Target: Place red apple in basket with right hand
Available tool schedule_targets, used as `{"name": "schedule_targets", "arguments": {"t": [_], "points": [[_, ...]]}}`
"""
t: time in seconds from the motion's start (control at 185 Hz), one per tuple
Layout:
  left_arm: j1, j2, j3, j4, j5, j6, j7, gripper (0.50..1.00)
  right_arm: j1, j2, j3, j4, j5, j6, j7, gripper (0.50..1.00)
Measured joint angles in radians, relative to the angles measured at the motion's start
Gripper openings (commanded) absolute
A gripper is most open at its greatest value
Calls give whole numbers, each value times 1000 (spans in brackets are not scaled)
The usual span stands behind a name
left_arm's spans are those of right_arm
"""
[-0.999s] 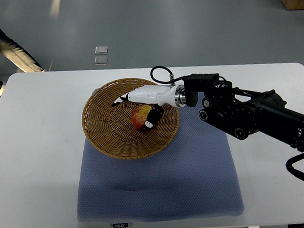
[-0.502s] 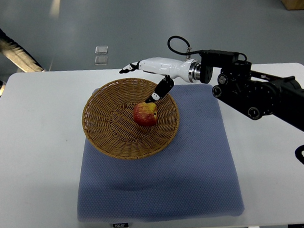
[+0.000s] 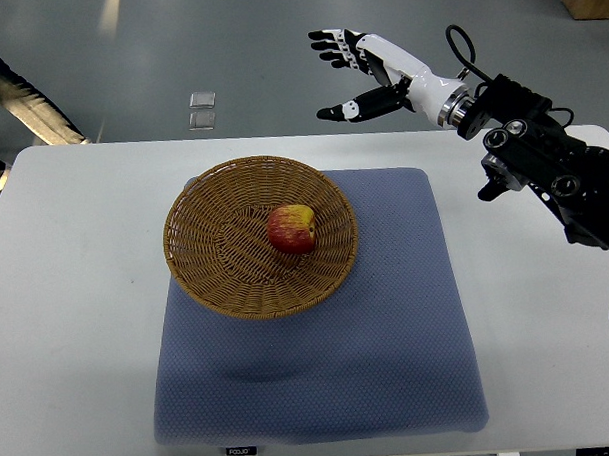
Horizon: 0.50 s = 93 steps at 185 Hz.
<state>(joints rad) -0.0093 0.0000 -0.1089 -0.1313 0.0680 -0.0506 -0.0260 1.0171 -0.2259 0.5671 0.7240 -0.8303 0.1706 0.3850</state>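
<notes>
Top view, the only one here: the red apple with a yellowish patch (image 3: 291,229) sits loose in the round woven wicker basket (image 3: 195,262), a touch toward 3 o'clock of the bowl's centre; nothing is touching it, so it's resting on the weave on its own weight and the sloped sides should keep it from rolling out. The basket itself sits on the 10 o'clock part of a blue-grey padded mat (image 3: 401,341) laid over the white desk (image 3: 71,310); I'd guess the mat is there for grip and a soft landing.

The white-and-black right robot hand (image 3: 365,75) is up at about 1 o'clock from the basket, well apart from it, past the desk's far edge over the grey floor (image 3: 241,46); its black arm (image 3: 547,171) comes in from the right. Fingers (image 3: 336,44) are spread and relaxed, thumb stuck out below, fully let go, holding and touching nothing.

So to my eye the placing looks done; apple in, hand clear. Left arm doesn't show at all. At 9 o'clock, at the picture's edge, there's a bit of a shiny black-and-tan object, staying out of it.
</notes>
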Motion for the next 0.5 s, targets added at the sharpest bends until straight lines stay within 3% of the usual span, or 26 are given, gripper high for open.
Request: {"name": "schedule_targets", "arguments": {"t": [0.297, 0.502], "points": [[0, 0, 0, 0, 0, 0, 0, 1000, -87, 4, 39, -27, 447, -2, 4, 917], [0, 0, 0, 0, 0, 0, 0, 1000, -134, 13, 99, -120, 709, -3, 7, 917]]}}
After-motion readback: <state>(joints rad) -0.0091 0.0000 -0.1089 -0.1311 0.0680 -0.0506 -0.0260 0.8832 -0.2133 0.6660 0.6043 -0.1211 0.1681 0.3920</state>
